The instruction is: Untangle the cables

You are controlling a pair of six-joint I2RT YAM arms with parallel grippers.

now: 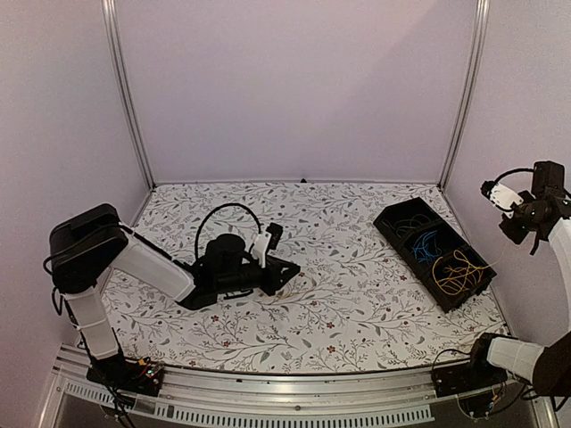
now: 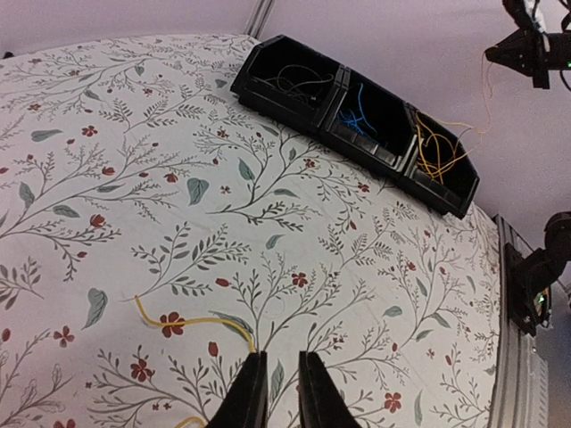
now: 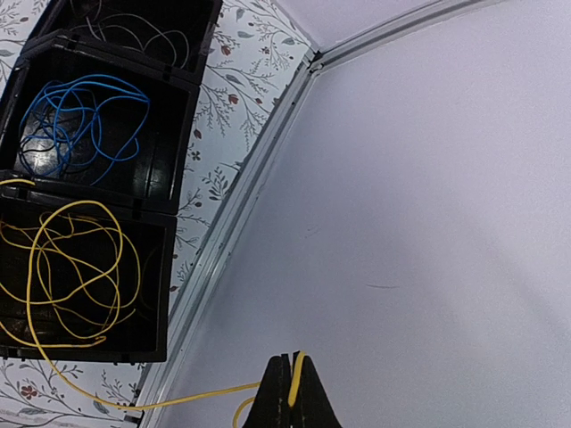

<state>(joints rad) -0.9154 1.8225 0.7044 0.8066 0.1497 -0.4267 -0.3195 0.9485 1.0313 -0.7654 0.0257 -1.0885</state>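
A loose yellow cable (image 2: 192, 321) lies on the floral tablecloth. It runs up to the outer side of the left finger of my left gripper (image 2: 278, 357), which sits low over the table (image 1: 290, 270), its jaws a narrow gap apart with nothing between them. My right gripper (image 3: 293, 358) is raised high at the right wall (image 1: 516, 230) and shut on a yellow cable (image 3: 178, 397). That cable trails down into the yellow cables (image 3: 76, 276) in the bin's near compartment (image 1: 459, 272). Blue cables (image 3: 80, 125) fill the middle compartment.
A black three-compartment bin (image 1: 446, 299) stands at the right of the table; its far compartment holds thin dark wires (image 2: 294, 80). Purple walls and metal posts (image 1: 464, 89) enclose the table. An aluminium rail (image 1: 268, 401) runs along the near edge.
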